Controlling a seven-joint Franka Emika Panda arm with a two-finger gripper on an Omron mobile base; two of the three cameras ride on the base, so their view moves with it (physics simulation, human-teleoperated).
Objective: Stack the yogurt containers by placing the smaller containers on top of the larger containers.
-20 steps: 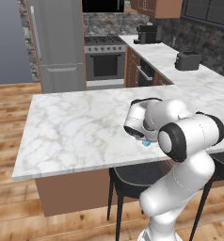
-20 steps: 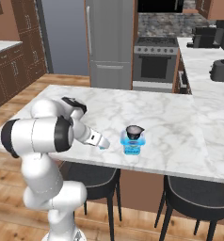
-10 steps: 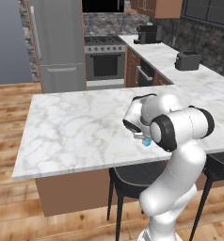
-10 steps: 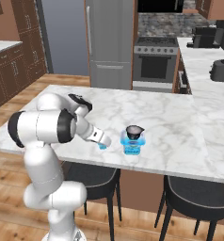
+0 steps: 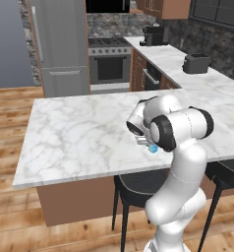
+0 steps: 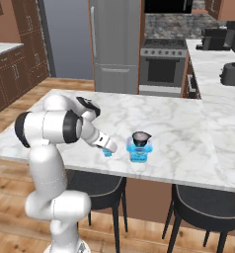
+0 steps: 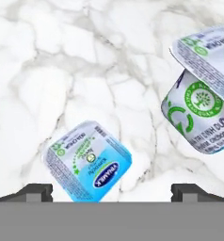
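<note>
the arm has risen above the small cup (image 7: pixel 88 161), so the end effector (image 7: pixel 112 190) hangs over it, fully open and empty, ready to straddle it. the dark cup (image 6: pixel 140 138) already tops the tub (image 6: pixel 139 152) beside it on the surface (image 6: pixel 188 128).

Bare marble counter (image 6: pixel 178 123) surrounds the tiny cup (image 7: pixel 88 161); the bigger tub (image 7: pixel 203 101) stands near it.

This is a home kitchen; a steel refrigerator (image 5: pixel 57 44) stands beside an oven range (image 5: pixel 109 61) on the far wall; marble counters carry a toaster (image 5: pixel 196 63) and a coffee maker (image 5: pixel 153 34); a marble island (image 5: pixel 79 133) has dark stools (image 6: pixel 208 207) tucked under it; brown wood cabinets (image 6: pixel 11 79) and plank flooring (image 5: pixel 11 93) surround them.
</note>
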